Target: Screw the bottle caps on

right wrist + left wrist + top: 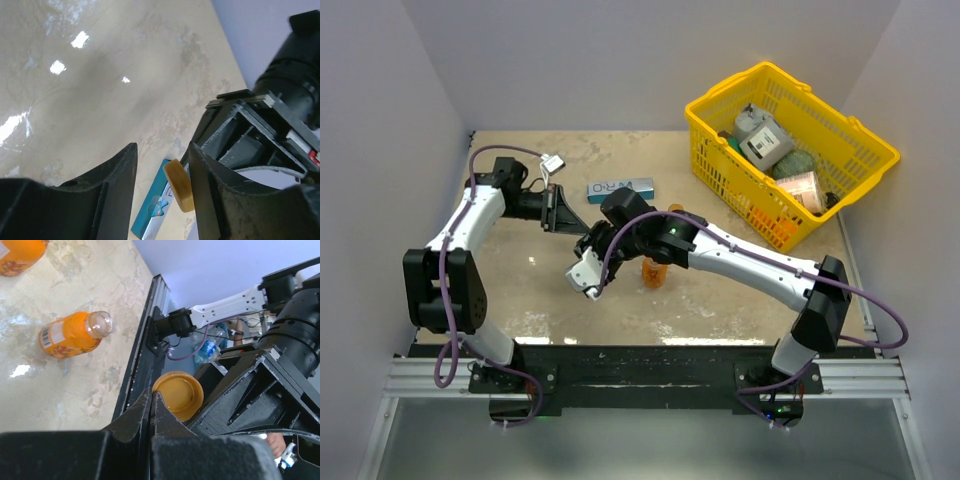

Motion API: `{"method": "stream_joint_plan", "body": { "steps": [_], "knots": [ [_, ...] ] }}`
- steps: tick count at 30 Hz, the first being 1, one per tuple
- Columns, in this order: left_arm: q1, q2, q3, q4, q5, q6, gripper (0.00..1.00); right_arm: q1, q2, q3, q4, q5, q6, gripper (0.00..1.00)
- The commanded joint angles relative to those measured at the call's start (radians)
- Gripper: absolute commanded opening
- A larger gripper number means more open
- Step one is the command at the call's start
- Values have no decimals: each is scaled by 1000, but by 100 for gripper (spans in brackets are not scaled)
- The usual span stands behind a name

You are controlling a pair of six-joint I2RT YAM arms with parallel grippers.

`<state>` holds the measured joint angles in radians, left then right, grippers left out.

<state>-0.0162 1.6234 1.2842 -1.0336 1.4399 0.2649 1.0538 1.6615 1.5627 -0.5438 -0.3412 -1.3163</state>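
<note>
Bottle cap (177, 395), a small brownish-orange disc, is held in the air above the middle of the worktop (720, 300), a little toward its left edge. The left tool (151, 405) has its two black fingers pressed together and grips the cap by its rim. The cap's hollow underside faces the left wrist camera.

The right tool (161, 150) reaches across from the right and meets the left one. Its jaws stand partly apart with the cap between them. In the right wrist view the cap lies against the inner face of one finger, and a clear gap separates it from the other finger.

An orange bottle (655, 272) with an open, uncapped neck stands near the centre of the worktop, just on the near side of the right arm. A second bottle (675, 209) shows only partly behind that arm, toward the far edge; I cannot tell from the views whether it has a cap.

A blue-and-white box (620, 187) lies flat on the worktop at the middle, near the far edge. A yellow basket (725, 88) holding several items sits at the far right corner.
</note>
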Motion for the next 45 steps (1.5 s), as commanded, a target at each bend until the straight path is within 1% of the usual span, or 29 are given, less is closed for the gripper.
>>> {"method": "stream_joint_plan", "body": {
  "steps": [1,6,9,13,14,19,23,27,30,32,33,34,36,37,38,39,40,41,42,43,44,45],
  "knots": [
    [-16,-31,29,-8,-39,25,0,3,-23,25,-105,30,-99,47],
    [-27,-26,50,-9,-124,31,0,3,-34,20,-104,70,-113,46],
    [-33,-20,60,-11,-142,30,0,-3,-37,22,-107,79,-119,45],
    [-57,-16,85,-25,-203,45,0,-12,-22,25,-104,108,-120,43],
    [-62,-16,89,-26,-211,51,0,-15,-20,25,-105,113,-120,40],
    [-82,-20,92,-36,-254,60,0,-23,-9,20,-107,139,-121,34],
    [-83,-22,90,-40,-254,65,0,-23,-6,10,-79,172,-112,26],
    [-83,-22,90,-42,-251,66,0,-25,4,8,-71,179,-101,22],
    [-85,-25,90,-42,-248,68,0,-26,14,8,-74,173,-92,17],
    [-85,-25,90,-45,-248,69,0,-26,15,5,-77,168,-78,11],
    [-85,-25,90,-46,-251,71,0,-26,15,5,-76,157,-72,7],
    [-85,-25,90,-45,-248,71,0,-28,12,8,-74,150,-51,0],
    [-85,-28,89,-36,-254,71,16,-38,9,22,-76,111,-22,0],
    [-85,-30,87,-26,-259,63,26,-41,12,33,-84,94,17,0],
    [-84,-36,87,-14,-265,47,42,-54,17,49,-117,81,43,0],
    [-82,-40,86,21,-298,30,48,-61,24,89,-133,68,78,0],
    [-80,-45,87,42,-326,11,52,-73,38,112,-151,32,159,0],
    [-70,-54,87,61,-344,-15,57,-106,47,137,-188,9,205,0],
    [-61,-56,98,91,-386,-27,59,-127,52,186,-205,-22,257,0],
    [-39,-60,101,111,-410,-65,60,-152,61,209,-225,-83,364,0],
    [-28,-63,101,133,-429,-76,81,-203,63,230,-266,-128,417,0],
    [-19,-66,104,165,-464,-82,82,-231,63,258,-283,-166,469,0]
  ]
}}
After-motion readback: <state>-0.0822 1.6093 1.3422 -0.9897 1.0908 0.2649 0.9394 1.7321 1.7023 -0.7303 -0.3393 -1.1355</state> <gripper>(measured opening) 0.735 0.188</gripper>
